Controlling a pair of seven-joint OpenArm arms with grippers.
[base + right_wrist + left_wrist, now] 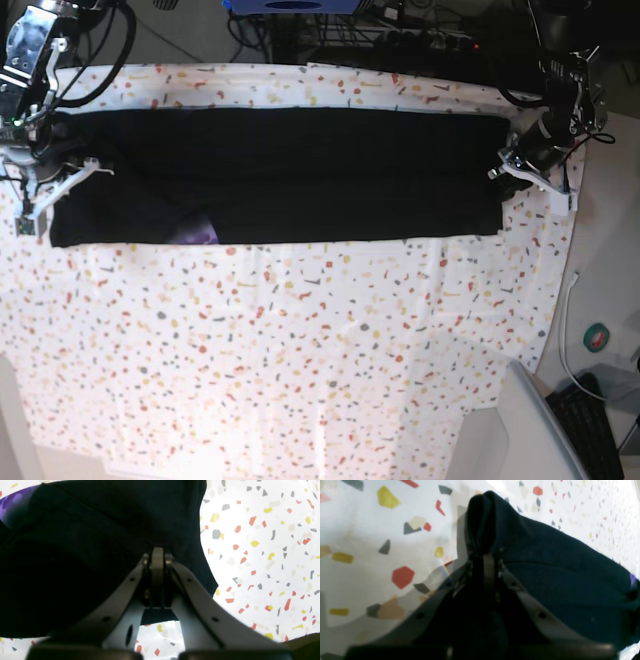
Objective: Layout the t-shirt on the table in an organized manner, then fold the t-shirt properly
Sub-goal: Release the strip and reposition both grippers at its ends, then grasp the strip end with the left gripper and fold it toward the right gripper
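Note:
The black t-shirt (290, 175) lies as a long flat band across the far part of the table (300, 340). A bit of purple print (200, 233) shows at its near edge. My left gripper (505, 175) is at the band's right end, shut on a bunched fold of the t-shirt (557, 567), as the left wrist view (486, 552) shows. My right gripper (60, 180) is at the band's left end, shut above the t-shirt, as the right wrist view (157, 552) shows. Purple print (12, 502) shows at that view's upper left.
The flecked table (262, 567) stretches bare towards the near side. Cables and equipment (400, 35) crowd the far edge. Off the table's right edge lie a white cable (568, 330), a round green item (598, 338) and a keyboard (590, 420).

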